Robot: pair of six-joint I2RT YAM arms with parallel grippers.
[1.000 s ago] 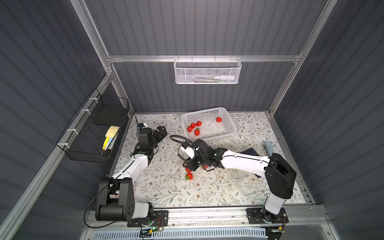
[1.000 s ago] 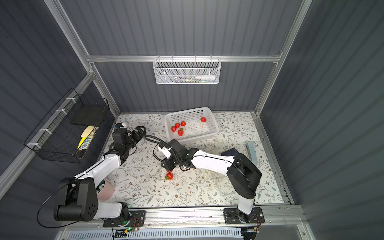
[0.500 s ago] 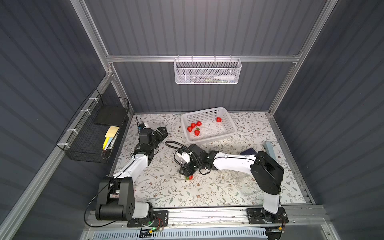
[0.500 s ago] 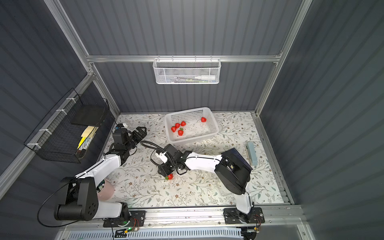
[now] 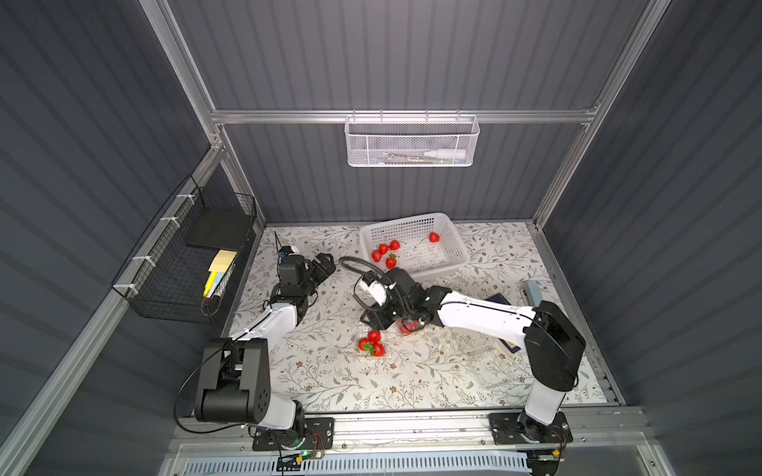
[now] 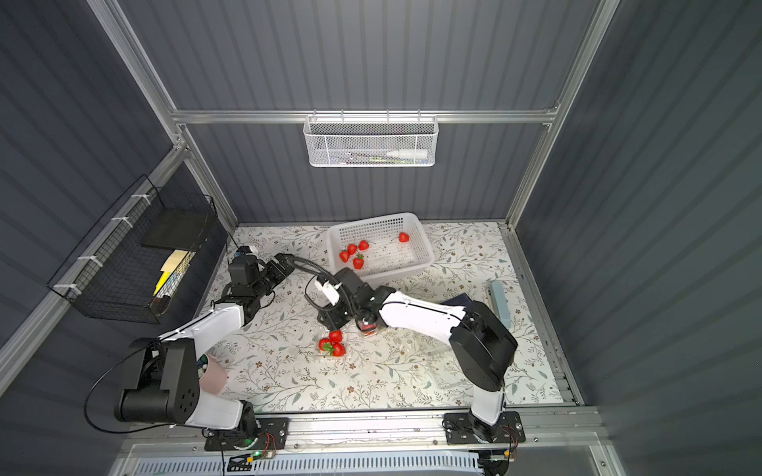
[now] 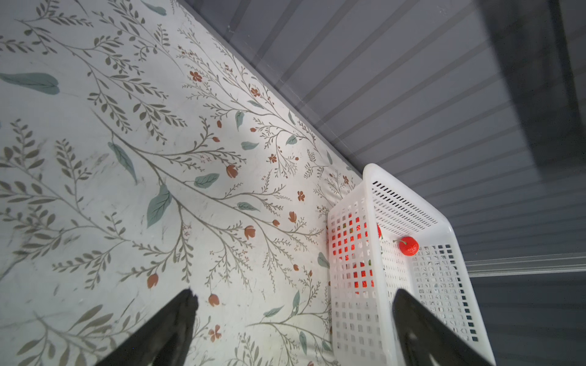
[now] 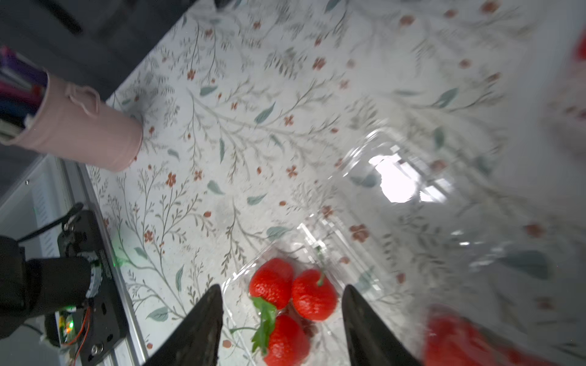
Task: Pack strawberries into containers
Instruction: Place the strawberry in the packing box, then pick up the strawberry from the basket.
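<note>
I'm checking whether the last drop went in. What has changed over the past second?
The right tool dipped toward the clear container, opened its jaws wider, apparently letting a berry go, then drew back. It now holds nothing, and three strawberries lie in the container. The left tool, open, and the five berries in the white basket stayed put.

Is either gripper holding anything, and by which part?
Nothing is held. The left gripper is open and empty; the right gripper is open over three strawberries lying in a clear container.
</note>
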